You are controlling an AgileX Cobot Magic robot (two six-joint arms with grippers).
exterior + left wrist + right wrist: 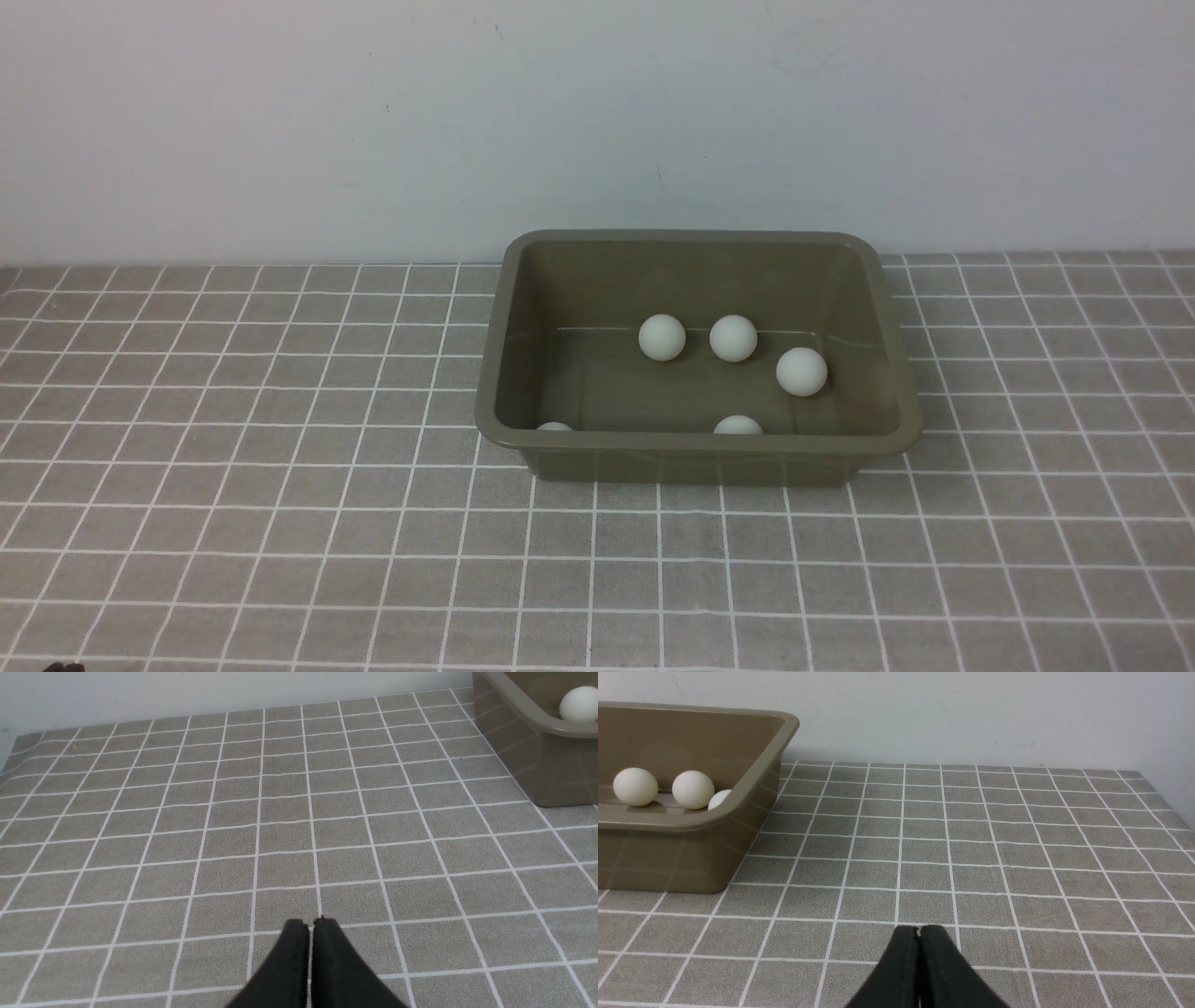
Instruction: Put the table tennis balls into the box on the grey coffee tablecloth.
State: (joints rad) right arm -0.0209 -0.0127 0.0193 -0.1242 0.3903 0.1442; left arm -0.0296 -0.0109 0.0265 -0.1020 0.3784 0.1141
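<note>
The olive-brown box point(695, 453) stands on the grey coffee tablecloth point(280, 523) near the back wall. Several white table tennis balls lie inside it: one point(662, 337), a second point(733, 338) and a third point(801, 371) show whole, and two more point(738, 426) point(555, 427) peek over the near rim. Neither gripper shows in the front view. My left gripper point(310, 924) is shut and empty above bare cloth, with the box point(551, 765) and a ball point(579, 704) to one side. My right gripper point(918, 929) is shut and empty, with the box point(691, 849) and balls point(693, 789) off to its side.
A pale wall point(597, 112) runs close behind the box. The cloth's far corner and edge show in the right wrist view point(1157, 788).
</note>
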